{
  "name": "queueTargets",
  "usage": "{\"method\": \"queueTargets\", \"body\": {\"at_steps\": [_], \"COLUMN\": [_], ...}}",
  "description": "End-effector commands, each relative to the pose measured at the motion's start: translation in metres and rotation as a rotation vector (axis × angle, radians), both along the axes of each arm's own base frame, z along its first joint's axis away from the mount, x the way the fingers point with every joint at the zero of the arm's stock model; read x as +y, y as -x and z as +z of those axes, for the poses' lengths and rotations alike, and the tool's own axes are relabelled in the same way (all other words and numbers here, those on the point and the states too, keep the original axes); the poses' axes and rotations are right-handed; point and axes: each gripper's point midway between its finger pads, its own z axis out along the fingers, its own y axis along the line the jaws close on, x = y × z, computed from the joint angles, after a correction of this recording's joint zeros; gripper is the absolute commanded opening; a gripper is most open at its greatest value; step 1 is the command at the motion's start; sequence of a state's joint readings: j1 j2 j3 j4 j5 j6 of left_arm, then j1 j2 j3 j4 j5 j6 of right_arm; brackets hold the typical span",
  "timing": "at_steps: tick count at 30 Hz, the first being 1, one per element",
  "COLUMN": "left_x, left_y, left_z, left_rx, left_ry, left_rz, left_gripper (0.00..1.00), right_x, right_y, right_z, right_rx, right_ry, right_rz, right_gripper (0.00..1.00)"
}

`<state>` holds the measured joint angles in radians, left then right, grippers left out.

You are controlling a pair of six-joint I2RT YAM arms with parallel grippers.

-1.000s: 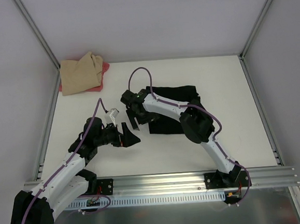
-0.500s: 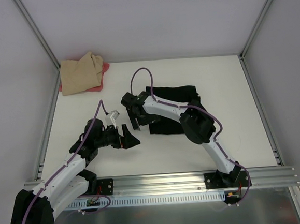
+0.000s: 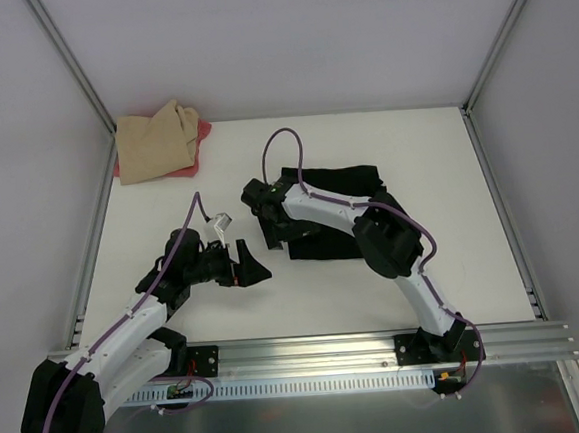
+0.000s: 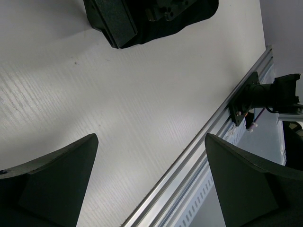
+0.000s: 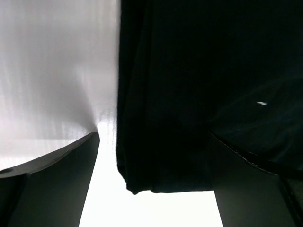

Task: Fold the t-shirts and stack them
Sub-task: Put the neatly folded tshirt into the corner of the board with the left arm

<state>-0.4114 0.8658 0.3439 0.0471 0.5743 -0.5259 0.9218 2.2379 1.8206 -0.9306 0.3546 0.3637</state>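
Partly done: tan t-shirt (image 3: 153, 142) piled on pink-red t-shirt (image 3: 195, 162) at ten o'clock; black t-shirt (image 3: 334, 213) folded mid-table, unstacked; left gripper (image 3: 239, 247), right gripper (image 3: 271, 233) agape, empty.

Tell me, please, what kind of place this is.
Most likely a robot test bench in a laboratory, not a home. A white table stands between plain white walls; two robot arms are bolted to a metal rail; the black shirt and tan shirt look like practice pieces.

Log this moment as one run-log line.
right gripper: open, at edge of black t-shirt | left gripper: open, over table | tan t-shirt: atop pink-red t-shirt, far-left corner
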Motion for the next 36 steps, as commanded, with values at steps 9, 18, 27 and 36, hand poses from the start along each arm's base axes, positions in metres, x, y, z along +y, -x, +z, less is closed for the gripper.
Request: {"method": "queueTargets", "body": {"at_steps": [9, 18, 27, 36], "left_x": [-0.002, -0.002, 0.000, -0.029], "left_y": [0.000, -0.001, -0.004, -0.053], "left_z": [0.003, 0.000, -0.009, -0.018], "left_rx": [-0.038, -0.032, -0.002, 0.031], "left_ry": [0.012, 0.006, -0.011, 0.102], "left_rz": [-0.026, -0.024, 0.010, 0.051], "left_gripper": [0.99, 0.99, 0.99, 0.99], "right_x": [-0.024, -0.017, -0.030, -0.047], "right_y": [0.007, 0.015, 0.019, 0.024], "right_z": [-0.013, -0.033, -0.023, 0.022], "right_rx": [0.027, 0.081, 0.058, -0.016], "right_ry": [0.046, -0.005, -0.002, -0.039], "right_rz": [-0.032, -0.028, -0.046, -0.057], "right_gripper": [0.99, 0.18, 0.00, 0.00]}}
